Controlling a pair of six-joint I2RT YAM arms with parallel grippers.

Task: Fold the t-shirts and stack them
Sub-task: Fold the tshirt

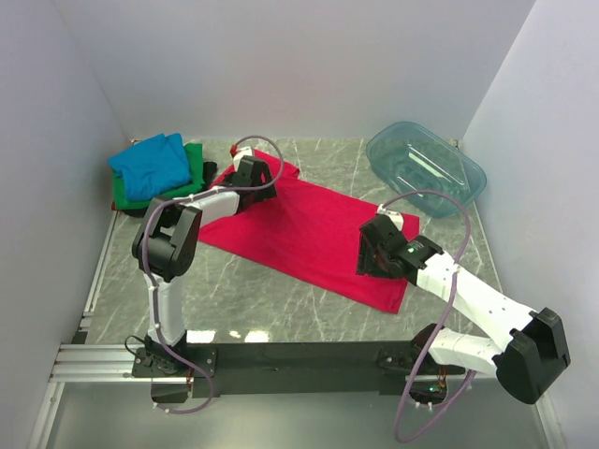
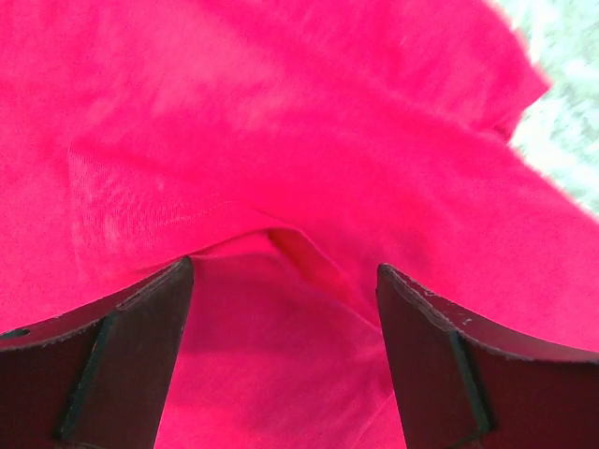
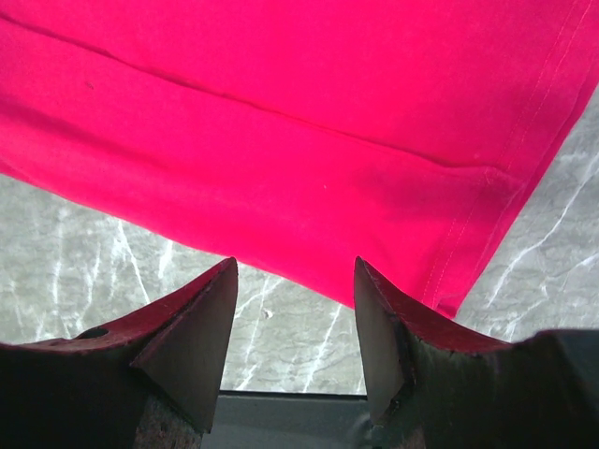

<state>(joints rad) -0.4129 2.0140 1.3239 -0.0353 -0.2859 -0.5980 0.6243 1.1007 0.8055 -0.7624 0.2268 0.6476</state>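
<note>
The bright red-pink t-shirt (image 1: 314,234) lies spread flat on the marble table, running from the back left to the front right. My left gripper (image 1: 257,178) is open and low over the shirt's wrinkled back-left end; its wrist view (image 2: 284,267) shows the red cloth (image 2: 281,140) filling the frame, with nothing between the jaws. My right gripper (image 1: 372,253) is open at the shirt's front-right end; in its wrist view (image 3: 295,262) the fingertips sit at the shirt's edge (image 3: 309,159). The blue t-shirt (image 1: 150,164) lies on the green t-shirt (image 1: 195,168), with black cloth (image 1: 211,174) beside them.
The clear teal plastic tub (image 1: 426,166) stands at the back right. The pile of shirts sits in the back-left corner against the left wall. White walls close in the table (image 1: 234,299) on three sides. A black rail (image 1: 299,355) carries both arm bases at the near edge.
</note>
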